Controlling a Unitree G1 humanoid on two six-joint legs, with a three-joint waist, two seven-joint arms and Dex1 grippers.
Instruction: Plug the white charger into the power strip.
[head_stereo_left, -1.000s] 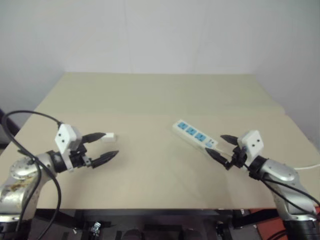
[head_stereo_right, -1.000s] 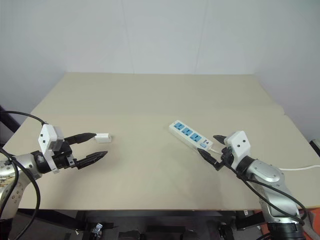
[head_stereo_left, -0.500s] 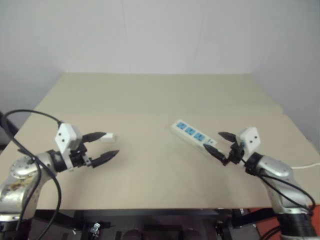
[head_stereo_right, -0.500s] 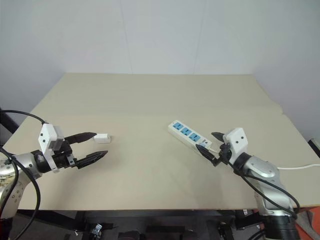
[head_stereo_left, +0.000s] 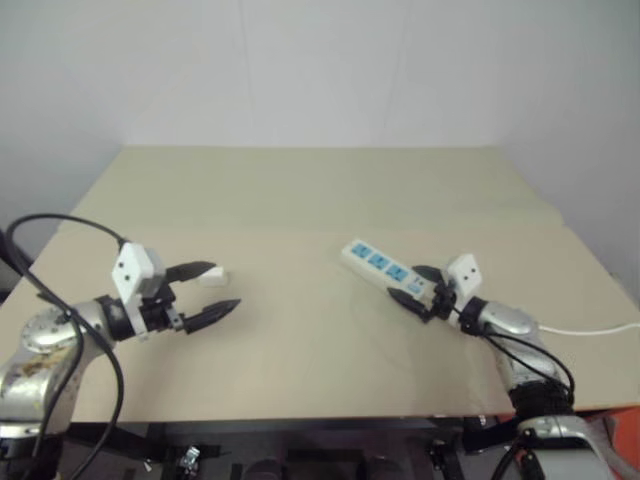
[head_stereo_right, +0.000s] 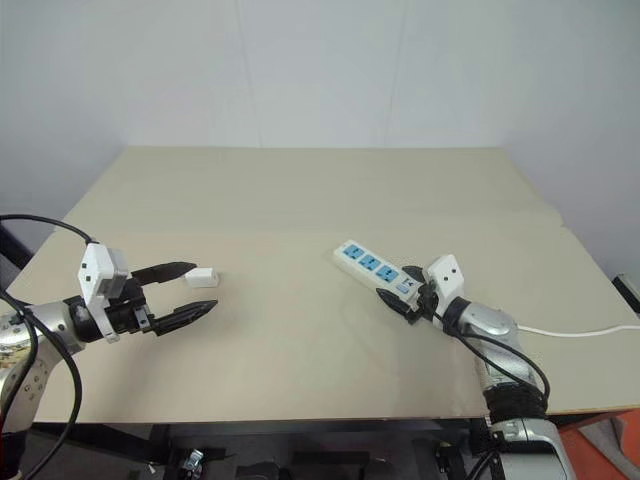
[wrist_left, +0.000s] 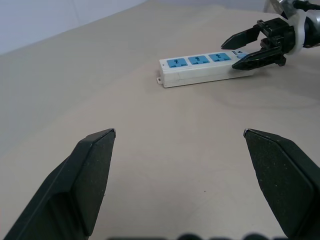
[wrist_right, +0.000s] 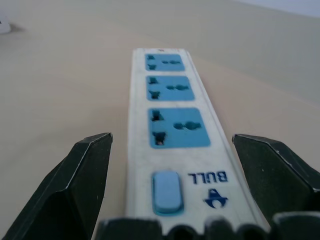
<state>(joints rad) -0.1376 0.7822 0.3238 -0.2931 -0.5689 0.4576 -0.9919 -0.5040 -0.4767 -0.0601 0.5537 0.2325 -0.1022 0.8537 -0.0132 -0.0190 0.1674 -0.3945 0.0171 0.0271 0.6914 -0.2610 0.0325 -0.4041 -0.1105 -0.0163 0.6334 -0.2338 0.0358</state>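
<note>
Power strip (head_stereo_right: 375, 271), a long white bar with three blue sockets, lies flat and slantwise on the right half of a broad tan bench (head_stereo_right: 320, 190) set against a pale wall (head_stereo_right: 320, 70). Its switch end faces the robot's right arm, and a thin white cord (head_stereo_right: 570, 331) trails from that side toward the bench's right edge.

At that switch end sits the right gripper (head_stereo_right: 398, 304), its black fingers (wrist_right: 80, 185) spread apart with one on either side of the bar; the right wrist view shows the blue switch (wrist_right: 166, 191) and the nearest socket lying between them. Whether the fingers touch the strip's sides cannot be told.

Across the bench, well apart from the strip, the left gripper (head_stereo_right: 190, 290) hovers near the left edge, a black cable (head_stereo_right: 40, 225) looping over the arm behind it. Its fingers (wrist_left: 92, 175) stand wide apart with nothing held between them, pointed toward the strip.

Smallest of all, the white charger (head_stereo_right: 205, 272) rests on the bench just beside the tip of the left gripper's farther finger; contact between the two cannot be made out.
</note>
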